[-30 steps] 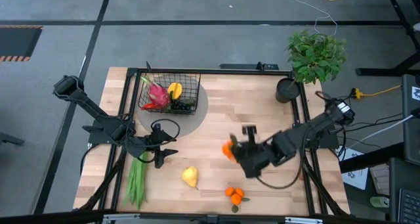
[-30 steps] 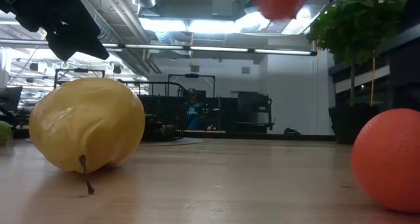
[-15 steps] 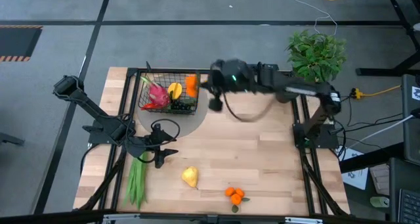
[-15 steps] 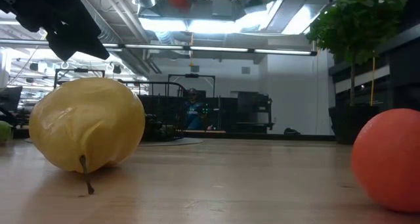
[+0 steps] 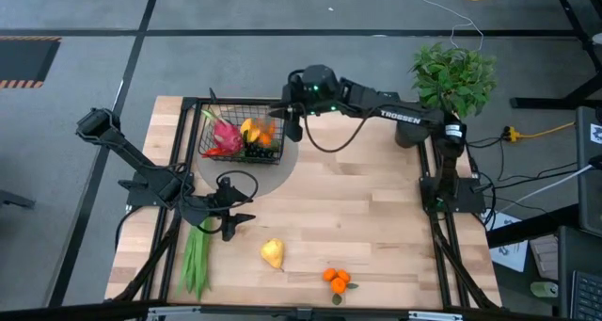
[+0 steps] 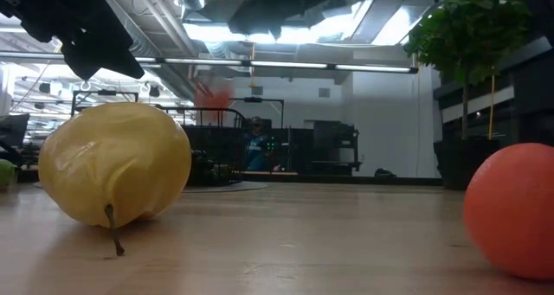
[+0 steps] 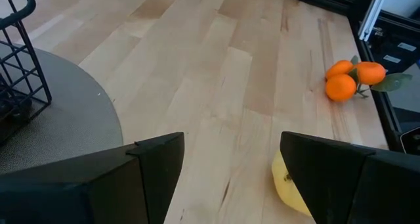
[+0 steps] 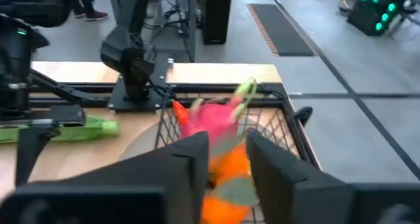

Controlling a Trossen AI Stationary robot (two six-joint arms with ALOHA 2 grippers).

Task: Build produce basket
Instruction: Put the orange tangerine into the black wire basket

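Right gripper poised over basket rim, fingers parted, released; orange blurred just below, apparently dropping among dragon fruit and other produce. Left gripper idle, open, near pear, presumably next pick.

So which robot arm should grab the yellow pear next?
Probably the left. The left gripper sits open near the pear, with the beans beside it. The right gripper is far off, over the basket, dropping an orange.
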